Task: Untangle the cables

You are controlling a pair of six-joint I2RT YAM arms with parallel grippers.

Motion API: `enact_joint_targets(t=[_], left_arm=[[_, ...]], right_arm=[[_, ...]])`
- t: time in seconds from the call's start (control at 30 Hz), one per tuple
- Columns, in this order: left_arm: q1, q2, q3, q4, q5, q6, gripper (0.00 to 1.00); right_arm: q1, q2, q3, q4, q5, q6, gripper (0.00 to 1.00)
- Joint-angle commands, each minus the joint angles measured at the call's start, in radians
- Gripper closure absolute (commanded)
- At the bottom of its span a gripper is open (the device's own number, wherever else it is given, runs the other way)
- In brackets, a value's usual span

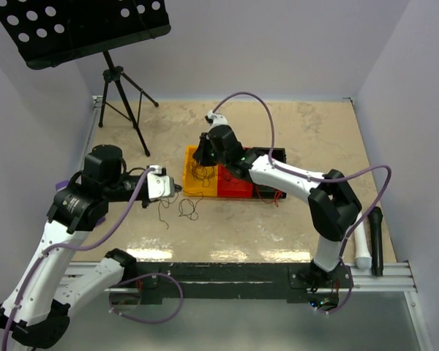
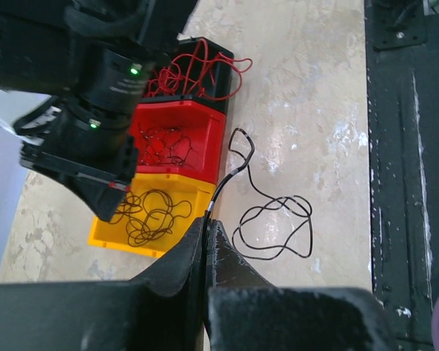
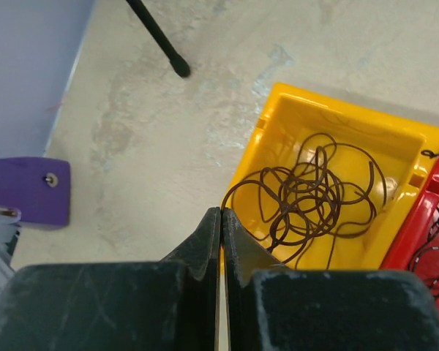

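Note:
My left gripper [image 2: 206, 221] is shut on a thin black cable [image 2: 274, 227]. The cable runs from the fingertips down to loose loops on the table, beside the yellow bin [image 2: 102, 232]. In the top view this gripper [image 1: 177, 189] is left of the bins, with the black cable [image 1: 189, 209] below it. My right gripper [image 3: 221, 212] is shut above the near left edge of the yellow bin [image 3: 278, 117]. A loop of the dark brown cable tangle [image 3: 314, 197] in that bin runs right into its tips. The red bin [image 2: 197, 121] holds dark cables. Red cables [image 2: 194, 69] fill the black bin.
The three bins [image 1: 205, 189] stand in a row at mid-table, with the right arm [image 1: 293, 175] reaching over them. A music stand's tripod [image 1: 121, 95] is at the back left. A black and a white rod [image 1: 369, 241] lie at the right edge.

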Motion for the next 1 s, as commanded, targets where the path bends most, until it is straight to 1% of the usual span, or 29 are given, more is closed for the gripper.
enact_joint_targets(t=[0.0,0.03,0.1,0.17,0.23,0.33,0.5,0.67,0.7,0.8,0.87,0.97], left_arm=[[0.006,0.024,0.029,0.147,-0.013,-0.129,1.0],[0.006,0.027,0.029,0.159,-0.013,-0.145,1.0],[0.006,0.037,0.029,0.177,-0.013,-0.163,1.0],[0.007,0.045,0.028,0.188,-0.016,-0.175,1.0],[0.007,0.053,0.029,0.19,-0.018,-0.181,1.0],[0.007,0.061,0.032,0.205,-0.025,-0.194,1.0],[0.006,0.073,0.037,0.243,-0.041,-0.229,1.0],[0.006,0.137,0.043,0.294,-0.048,-0.264,1.0],[0.006,0.163,0.054,0.305,-0.047,-0.266,1.0],[0.006,0.272,0.09,0.331,-0.03,-0.261,1.0],[0.002,0.355,0.107,0.372,-0.019,-0.269,1.0],[-0.013,0.474,0.135,0.452,-0.015,-0.286,1.0]], right_arm=[[-0.004,0.024,-0.01,-0.038,0.07,0.021,1.0],[-0.004,0.036,-0.009,-0.044,0.073,0.021,0.97],[-0.005,0.056,0.001,-0.058,0.059,0.021,0.76],[-0.005,0.054,0.02,-0.069,0.036,0.018,0.6],[-0.005,0.032,0.036,-0.077,0.039,0.016,0.51],[-0.013,-0.002,0.071,-0.121,0.047,0.003,0.46],[-0.038,-0.121,0.037,-0.149,0.038,-0.003,0.42],[-0.102,-0.322,-0.028,-0.185,0.064,0.001,0.37],[-0.119,-0.356,-0.038,-0.198,0.082,0.0,0.36],[-0.139,-0.452,-0.038,-0.268,0.218,0.006,0.33],[-0.142,-0.505,-0.041,-0.302,0.304,0.019,0.32],[-0.145,-0.574,-0.058,-0.336,0.378,0.05,0.31]])
